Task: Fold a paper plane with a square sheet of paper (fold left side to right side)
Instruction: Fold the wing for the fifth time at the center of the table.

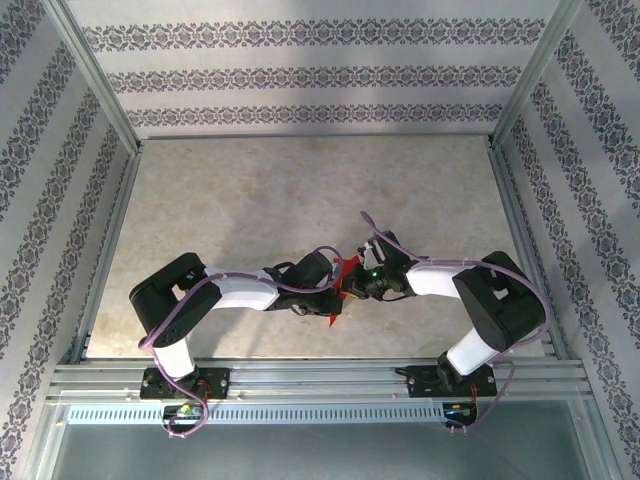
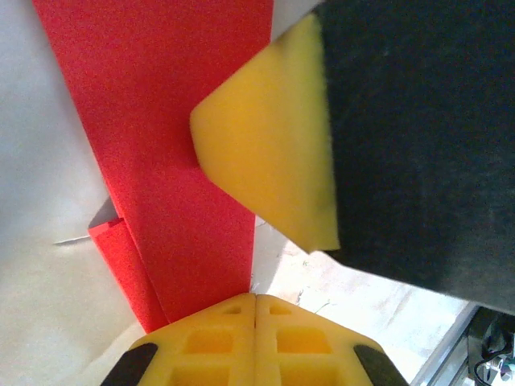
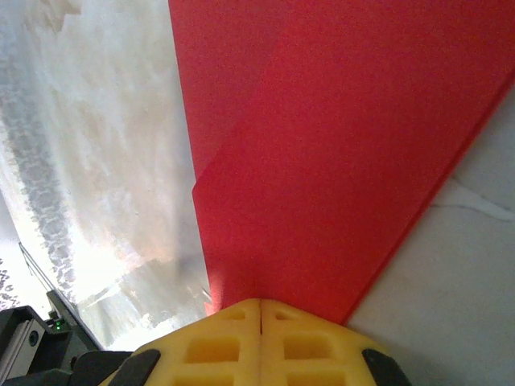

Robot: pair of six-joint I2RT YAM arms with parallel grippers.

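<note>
We saw the pale marbled table (image 1: 250, 200) under everything, and over its near middle the left arm (image 1: 240, 290) and right arm (image 1: 480, 300) reached inward until their wrists almost met. We judged this was so both could work on one small thing. That thing was the square sheet of paper (image 1: 347, 272), bright red and already creased into a narrower strip. It sat between the two wrists and seemed lifted off the table rather than lying flat, though we could not be sure from above. The left gripper (image 2: 255, 299) had its jaws pressed together with no gap, and the red strip ran straight into the closed tips, so we took it to be pinching the paper's end. The right gripper (image 3: 261, 304) was likewise closed tight, with the sheet's folded layers converging into its seam. We read the paired pinches as a way to keep the creased layers aligned. From the left wrist we also saw the right gripper's yellow pad (image 2: 265, 161) lying close against the strip. A small folded flap (image 2: 121, 265) stuck out along the paper's left edge.
</note>
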